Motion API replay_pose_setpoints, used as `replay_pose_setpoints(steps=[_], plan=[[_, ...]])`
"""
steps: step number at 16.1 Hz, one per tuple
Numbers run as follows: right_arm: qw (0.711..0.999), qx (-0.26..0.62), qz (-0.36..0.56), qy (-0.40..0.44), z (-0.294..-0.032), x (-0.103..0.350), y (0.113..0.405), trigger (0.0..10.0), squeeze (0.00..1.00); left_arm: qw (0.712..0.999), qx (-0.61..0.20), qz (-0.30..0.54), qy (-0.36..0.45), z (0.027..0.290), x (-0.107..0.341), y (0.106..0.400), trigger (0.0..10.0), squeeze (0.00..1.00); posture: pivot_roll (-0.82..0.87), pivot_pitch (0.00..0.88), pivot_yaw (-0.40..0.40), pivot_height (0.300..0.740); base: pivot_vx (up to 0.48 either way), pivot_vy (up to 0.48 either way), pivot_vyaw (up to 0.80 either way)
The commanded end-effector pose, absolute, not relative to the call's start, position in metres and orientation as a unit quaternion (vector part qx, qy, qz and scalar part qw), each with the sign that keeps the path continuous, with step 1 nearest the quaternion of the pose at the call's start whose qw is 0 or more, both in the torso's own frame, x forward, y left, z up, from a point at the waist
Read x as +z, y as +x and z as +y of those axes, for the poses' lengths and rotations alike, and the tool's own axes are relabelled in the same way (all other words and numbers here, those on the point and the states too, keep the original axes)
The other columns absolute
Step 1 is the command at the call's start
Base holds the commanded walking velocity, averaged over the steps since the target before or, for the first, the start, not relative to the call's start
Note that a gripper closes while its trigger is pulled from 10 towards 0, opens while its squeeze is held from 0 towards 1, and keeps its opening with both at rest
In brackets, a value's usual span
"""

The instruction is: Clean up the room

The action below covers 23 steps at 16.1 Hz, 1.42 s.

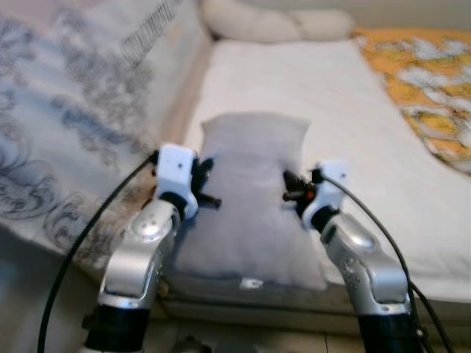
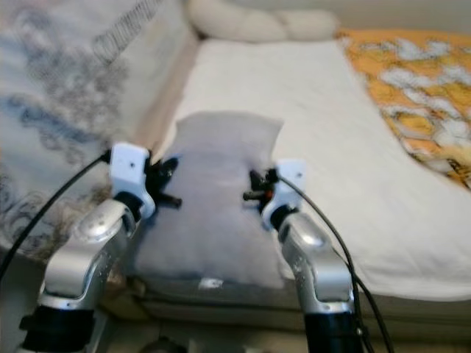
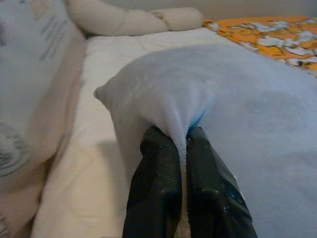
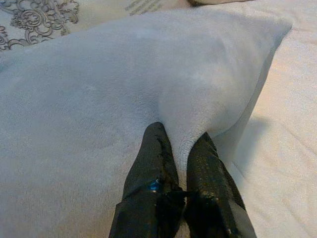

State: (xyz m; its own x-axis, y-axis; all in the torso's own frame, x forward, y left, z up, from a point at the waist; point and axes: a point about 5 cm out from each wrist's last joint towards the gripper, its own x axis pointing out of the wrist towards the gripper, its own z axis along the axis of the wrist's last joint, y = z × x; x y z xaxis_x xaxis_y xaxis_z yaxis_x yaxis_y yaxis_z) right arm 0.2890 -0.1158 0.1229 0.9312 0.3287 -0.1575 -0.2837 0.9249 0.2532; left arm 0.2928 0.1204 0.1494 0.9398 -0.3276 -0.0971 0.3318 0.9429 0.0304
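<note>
Two hands, left hand (image 3: pixel 185 141) and right hand (image 4: pixel 182 136), pinch the grey pillow (image 1: pixel 250 198) (near edge seemingly overhanging).

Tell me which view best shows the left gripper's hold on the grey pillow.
The left wrist view: the left gripper pinches a fold of the grey pillow between its fingers. The eye views show it at the pillow's left edge, blurred; the right wrist view shows the right gripper pinching likewise.

Cream bolster (image 1: pixel 276 22) at bed's head, orange patterned blanket (image 1: pixel 427 88), grey-patterned bedspread (image 1: pixel 66 110)
</note>
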Motion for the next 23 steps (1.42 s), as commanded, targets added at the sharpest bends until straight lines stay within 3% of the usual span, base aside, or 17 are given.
replay_pose_setpoints(steps=[1, 13, 18, 23], plan=[[0.976, 0.153, 0.091, 0.129, -0.111, 0.127, 0.291, 10.0, 0.00, 0.989, -0.142, 0.024, 0.034, 0.135, 0.159, 0.295, 10.0, 0.00, 0.04, 0.000, 0.017, 0.740, 0.341, 0.000, 0.00], [0.975, 0.149, 0.097, 0.132, -0.113, 0.124, 0.288, 10.0, 0.00, 0.984, -0.171, 0.029, 0.039, 0.127, 0.158, 0.297, 10.0, 0.00, 0.02, 0.000, 0.039, 0.740, 0.317, 0.000, 0.00], [0.974, 0.152, 0.103, 0.130, -0.111, 0.122, 0.288, 10.0, 0.00, 0.982, -0.173, 0.035, 0.063, 0.131, 0.154, 0.296, 10.0, 0.00, 0.02, 0.000, 0.035, 0.740, 0.000, 0.000, 0.00], [0.975, 0.126, 0.127, 0.129, -0.112, 0.108, 0.318, 10.0, 0.00, 0.975, -0.186, 0.044, 0.110, 0.135, 0.153, 0.325, 10.0, 0.00, 0.02, 0.000, 0.032, 0.740, 0.000, 0.000, 0.00]])
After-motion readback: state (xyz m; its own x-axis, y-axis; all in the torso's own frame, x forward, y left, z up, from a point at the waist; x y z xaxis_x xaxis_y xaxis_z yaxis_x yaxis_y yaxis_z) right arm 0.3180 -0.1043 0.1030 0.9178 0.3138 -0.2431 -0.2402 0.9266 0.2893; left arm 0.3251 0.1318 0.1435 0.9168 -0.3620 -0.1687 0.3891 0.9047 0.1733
